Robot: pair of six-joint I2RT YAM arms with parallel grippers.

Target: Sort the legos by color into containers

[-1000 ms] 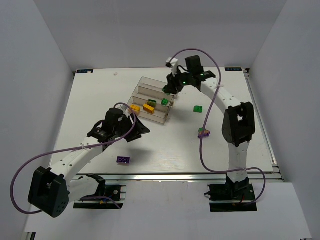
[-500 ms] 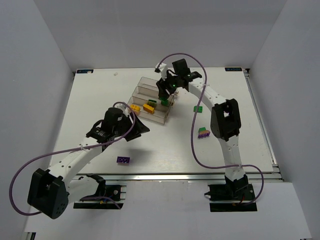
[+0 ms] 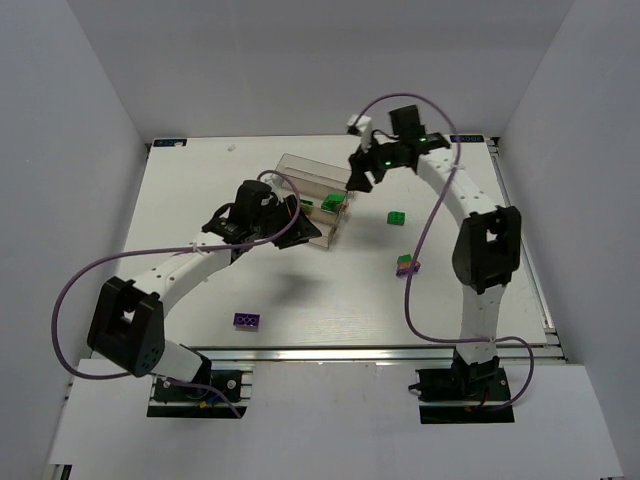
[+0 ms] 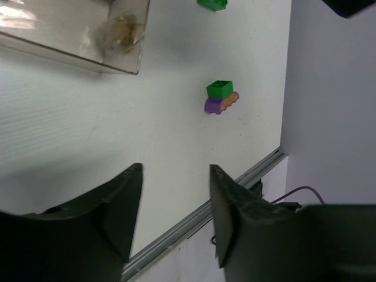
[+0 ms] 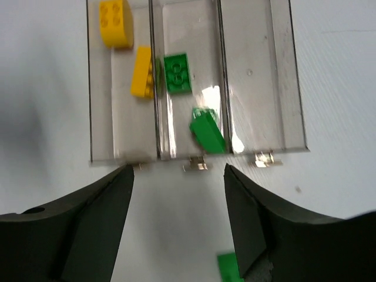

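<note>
The three joined clear containers (image 5: 258, 70) lie ahead of my right gripper (image 5: 179, 176), which is open and empty just off their end. The left bin holds two yellow bricks (image 5: 114, 22), the middle bin three green bricks (image 5: 177, 73), one tilted (image 5: 207, 130); the right bin holds none. In the top view my right gripper (image 3: 357, 182) hangs right of the containers (image 3: 312, 170). My left gripper (image 3: 293, 236) is open and empty over their near end. A green brick (image 3: 397, 217), a stacked green-purple-orange piece (image 3: 406, 264) and a purple brick (image 3: 247, 320) lie on the table.
The left wrist view shows a container corner (image 4: 76, 35), the stacked piece (image 4: 221, 97), a green brick (image 4: 212, 3) and the table's metal edge rail (image 4: 194, 220). White walls enclose the table on three sides.
My left arm has swung forward and right, up to the containers' near end. My right gripper went over the containers, then pulled back to the right.
</note>
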